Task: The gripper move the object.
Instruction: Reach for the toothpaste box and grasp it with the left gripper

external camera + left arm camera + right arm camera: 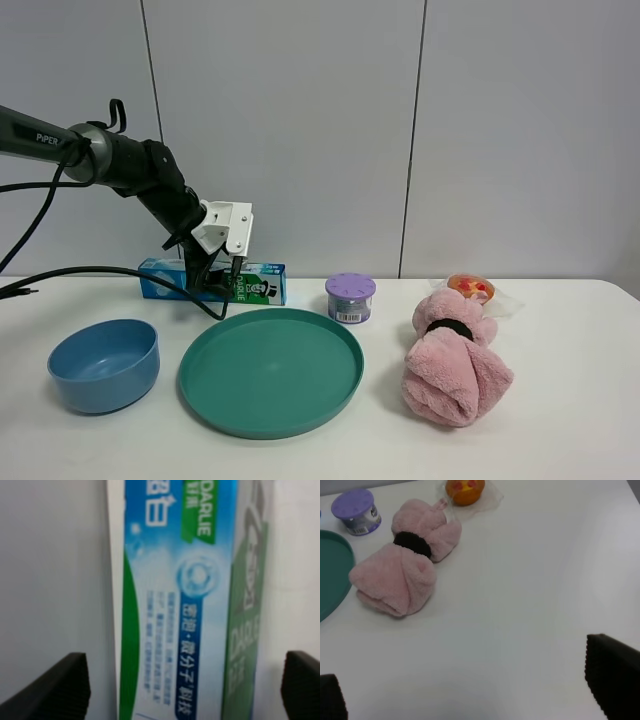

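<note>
The toothpaste carton, blue and green with white lettering, lies on its long side at the back left of the white table, close to the wall. My left gripper is down over its middle. In the left wrist view the carton runs between the two black fingers, which stand wide apart on either side without touching it, so the left gripper is open. My right gripper is open and empty above bare table. It does not show in the exterior view.
A blue bowl sits front left and a large green plate in the middle, just in front of the carton. A purple-lidded jar, a pink rolled towel and an orange wrapped item are to the right.
</note>
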### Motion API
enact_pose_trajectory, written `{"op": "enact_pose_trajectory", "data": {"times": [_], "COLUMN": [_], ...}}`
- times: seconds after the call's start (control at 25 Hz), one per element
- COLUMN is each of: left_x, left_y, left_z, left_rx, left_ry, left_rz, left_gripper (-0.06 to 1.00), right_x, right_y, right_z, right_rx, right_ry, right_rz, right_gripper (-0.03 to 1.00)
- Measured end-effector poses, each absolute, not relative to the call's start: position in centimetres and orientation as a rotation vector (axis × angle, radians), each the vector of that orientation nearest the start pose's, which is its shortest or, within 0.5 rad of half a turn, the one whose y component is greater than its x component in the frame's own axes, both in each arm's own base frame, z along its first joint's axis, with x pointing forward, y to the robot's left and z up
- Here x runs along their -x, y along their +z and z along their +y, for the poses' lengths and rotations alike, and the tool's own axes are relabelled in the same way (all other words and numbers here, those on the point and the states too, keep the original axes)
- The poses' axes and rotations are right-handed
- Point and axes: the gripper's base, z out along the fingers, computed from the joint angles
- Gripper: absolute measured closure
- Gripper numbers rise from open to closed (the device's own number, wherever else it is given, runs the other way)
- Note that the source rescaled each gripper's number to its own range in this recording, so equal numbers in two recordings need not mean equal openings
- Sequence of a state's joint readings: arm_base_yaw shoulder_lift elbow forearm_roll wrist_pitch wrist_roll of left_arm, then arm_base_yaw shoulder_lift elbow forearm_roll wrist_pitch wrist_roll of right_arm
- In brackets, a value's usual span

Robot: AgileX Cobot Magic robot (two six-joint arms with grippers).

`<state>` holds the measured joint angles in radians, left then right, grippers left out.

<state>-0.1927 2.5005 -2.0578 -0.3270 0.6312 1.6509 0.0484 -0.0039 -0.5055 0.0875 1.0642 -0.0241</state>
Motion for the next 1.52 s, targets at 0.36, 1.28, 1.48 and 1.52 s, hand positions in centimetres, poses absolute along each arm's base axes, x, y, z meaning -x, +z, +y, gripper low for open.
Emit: {"op": "enact_pose_trajectory", "data": {"times": [0.36,1.28,1.48,1.52], "left_x": [-53.3,-52.8,-52.6,-52.6], "left_y": [12.2,10.7,10.7,10.6], "left_z": [-11.4,-11.0,-11.0,-11.0], "left_rx": [-1.841,-1.866,-1.890,-1.893], "left_ry": [0.267,0.148,0.132,0.134], "left_rz": [1.706,1.749,1.753,1.753], "left_gripper": [0.07,0.10,0.52,0.59], "right_x": [0.7,0.7,0.7,0.7], "right_y": [27.9,27.9,27.9,27.9], "right_z": [0.7,0.7,0.7,0.7], "right_rx": [0.078,0.078,0.078,0.078], "right_ry": [0.120,0.120,0.120,0.120], "right_rz": [2.036,2.036,2.036,2.036], "right_gripper": [-0.03,-0.03,-0.03,-0.03]}}
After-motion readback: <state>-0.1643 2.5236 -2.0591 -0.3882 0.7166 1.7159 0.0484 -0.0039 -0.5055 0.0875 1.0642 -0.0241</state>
